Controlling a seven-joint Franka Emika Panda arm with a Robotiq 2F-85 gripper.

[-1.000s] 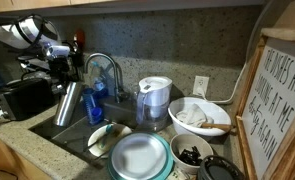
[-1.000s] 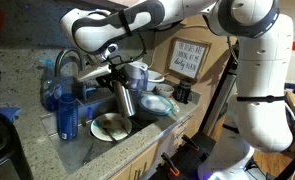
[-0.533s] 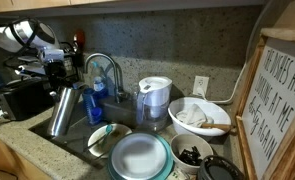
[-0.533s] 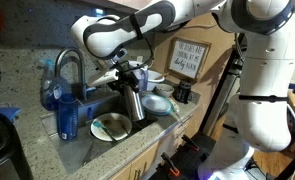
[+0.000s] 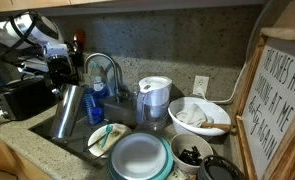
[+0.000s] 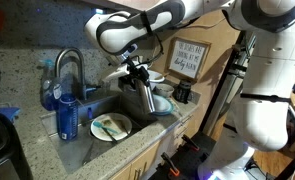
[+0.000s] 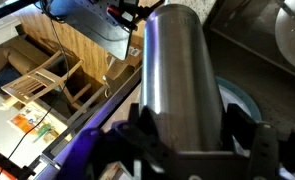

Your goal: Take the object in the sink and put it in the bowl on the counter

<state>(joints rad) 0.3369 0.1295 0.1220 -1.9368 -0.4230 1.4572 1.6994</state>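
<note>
My gripper is shut on the upper end of the silver tumbler, holding it tilted above the dark sink. In an exterior view the gripper and tumbler hang over the sink's edge, close to the teal-rimmed bowl. That bowl rests on the granite counter. In the wrist view the tumbler fills the space between the fingers, and the bowl's rim shows behind it.
A plate with utensils lies in the sink under the chrome faucet. A blue soap bottle, a white-lidded pitcher, a white bowl, a small bowl with dark contents and a framed sign crowd the counter.
My gripper has carried the tumbler sideways from over the middle of the sink towards the teal-rimmed bowl. It is still shut on it.
</note>
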